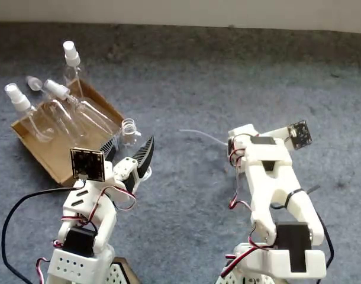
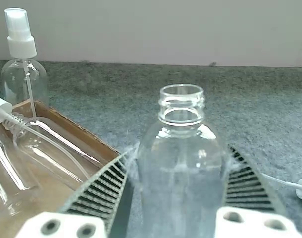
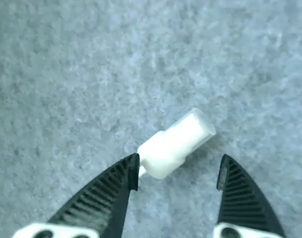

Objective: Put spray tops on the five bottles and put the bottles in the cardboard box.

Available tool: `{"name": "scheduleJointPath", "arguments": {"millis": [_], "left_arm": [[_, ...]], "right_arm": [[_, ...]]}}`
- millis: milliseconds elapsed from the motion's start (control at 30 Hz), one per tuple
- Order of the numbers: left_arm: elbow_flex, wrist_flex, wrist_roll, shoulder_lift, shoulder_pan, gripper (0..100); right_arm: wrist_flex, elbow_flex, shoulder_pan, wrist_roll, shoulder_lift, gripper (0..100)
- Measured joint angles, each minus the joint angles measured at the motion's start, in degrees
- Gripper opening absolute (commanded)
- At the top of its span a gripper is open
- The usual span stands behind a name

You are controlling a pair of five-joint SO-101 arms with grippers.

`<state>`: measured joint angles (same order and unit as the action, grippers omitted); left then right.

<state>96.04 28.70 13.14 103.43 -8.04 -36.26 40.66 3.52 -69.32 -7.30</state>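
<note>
The left gripper (image 2: 181, 149) clasps the uncapped bottle (image 1: 128, 130) upright just right of the box (image 1: 53, 165), likely steadying it for capping. The right gripper (image 3: 179, 159), jaws wide, straddles the spray top (image 3: 173, 144) lying on the carpet (image 1: 192, 89), ready to pinch it.

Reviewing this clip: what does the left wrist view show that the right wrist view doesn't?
Left wrist only: an uncapped bottle upright in the left hand, the cardboard box with capped bottles lying inside, another capped bottle standing in its far corner. Right wrist only: the open right hand straddling a white spray top on its side. Both: grey carpet; a thin tube in the left wrist view may be that top's.
</note>
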Motion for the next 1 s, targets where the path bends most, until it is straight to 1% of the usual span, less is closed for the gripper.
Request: {"name": "scheduleJointPath", "arguments": {"millis": [300,367,500,533,667,867,1000], "left_arm": [[0.0,0.26,0.0,0.0,0.0,13],[0.0,0.26,0.0,0.0,0.0,13],[0.0,0.26,0.0,0.0,0.0,13],[0.0,0.26,0.0,0.0,0.0,13],[0.0,0.26,0.0,0.0,0.0,13],[0.0,0.26,0.0,0.0,0.0,13],[0.0,0.26,0.0,0.0,0.0,14]], "right_arm": [[0.62,-5.98,-1.67,-0.35,7.91,22.8],[0.7,-7.38,-1.76,-0.35,9.85,19.0],[0.7,-8.18,-2.2,-0.35,11.6,5.5],[0.7,-8.18,-2.29,-0.35,11.78,3.9],[0.62,-8.09,-2.37,0.18,12.22,3.6],[0.7,-8.35,-2.64,8.44,12.4,3.6],[0.79,-10.55,-4.57,17.67,12.4,3.6]]}}
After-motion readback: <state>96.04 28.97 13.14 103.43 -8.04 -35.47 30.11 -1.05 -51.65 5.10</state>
